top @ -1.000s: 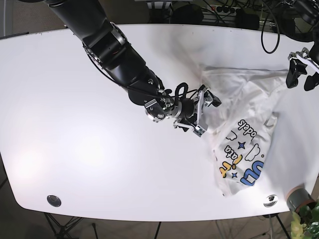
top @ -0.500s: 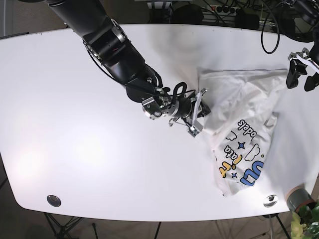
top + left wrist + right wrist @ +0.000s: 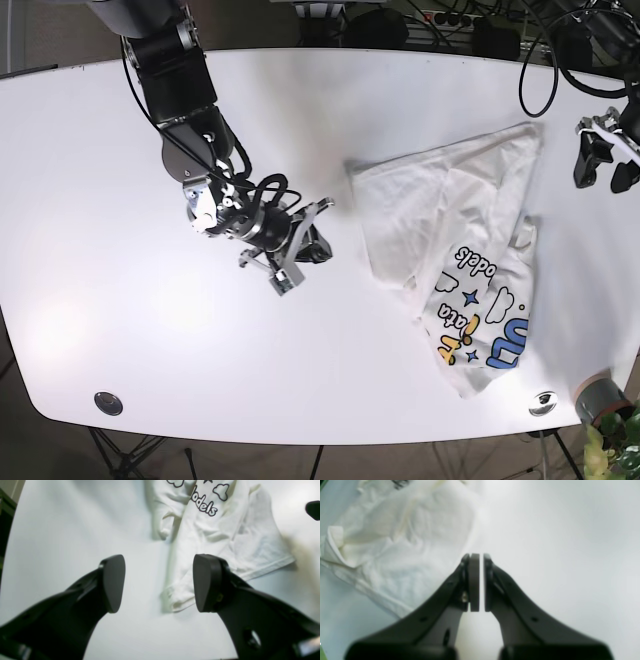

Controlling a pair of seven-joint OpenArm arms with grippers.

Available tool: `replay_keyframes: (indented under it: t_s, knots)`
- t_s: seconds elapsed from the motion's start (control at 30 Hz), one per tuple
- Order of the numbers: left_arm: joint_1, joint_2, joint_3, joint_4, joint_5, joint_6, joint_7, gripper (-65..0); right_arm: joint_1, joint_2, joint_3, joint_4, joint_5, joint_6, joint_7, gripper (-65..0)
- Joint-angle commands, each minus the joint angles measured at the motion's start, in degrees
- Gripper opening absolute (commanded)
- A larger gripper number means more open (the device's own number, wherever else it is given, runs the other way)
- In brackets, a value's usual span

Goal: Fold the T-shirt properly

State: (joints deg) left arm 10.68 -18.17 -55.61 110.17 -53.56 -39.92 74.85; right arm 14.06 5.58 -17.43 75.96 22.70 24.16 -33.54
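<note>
The white T-shirt lies crumpled on the right half of the white table, its blue and yellow print facing up near the front. My right gripper is shut and empty, left of the shirt and clear of it; in the right wrist view its pads nearly touch, with the shirt at upper left. My left gripper is open at the table's right edge, beside the shirt's far corner. In the left wrist view it hovers open over the shirt's hem.
Two round metal caps sit in the table near the front edge. A grey pot with a plant stands off the front right corner. Cables hang behind the far edge.
My right gripper has closed and drawn back to the left from the shirt's left edge. The shirt now reaches further left and lies flatter. The left gripper has barely moved.
</note>
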Motion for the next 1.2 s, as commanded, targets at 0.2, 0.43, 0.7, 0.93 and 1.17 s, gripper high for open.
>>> replay_keyframes:
  t_s: [0.2,0.43,0.7,0.93,1.17]
  knots:
    - [-3.69,-0.77,9.51,0.91,6.57,-0.08,-1.57,-25.3,-5.23,3.25,6.22,10.94,1.17,1.11,-0.79,-62.3]
    - [-4.66,-1.03,9.86,0.91,8.24,-0.08,-1.49,-25.3,-2.68,0.26,6.22,7.68,0.73,0.67,-1.23,-43.0]
    - [-4.74,-1.65,7.92,0.91,8.24,-0.08,-1.57,-25.3,5.85,-4.22,2.18,-5.15,0.64,0.67,-2.64,-12.4]
    - [-4.39,-1.83,7.83,0.91,8.24,-0.08,-1.57,-25.3,12.53,-7.74,-0.99,-18.16,0.64,0.67,1.06,-11.1]
    - [-4.39,-1.74,5.72,0.91,8.24,-0.08,-1.4,-25.3,16.48,-10.9,-1.16,-31.26,0.64,1.2,6.95,-10.9]
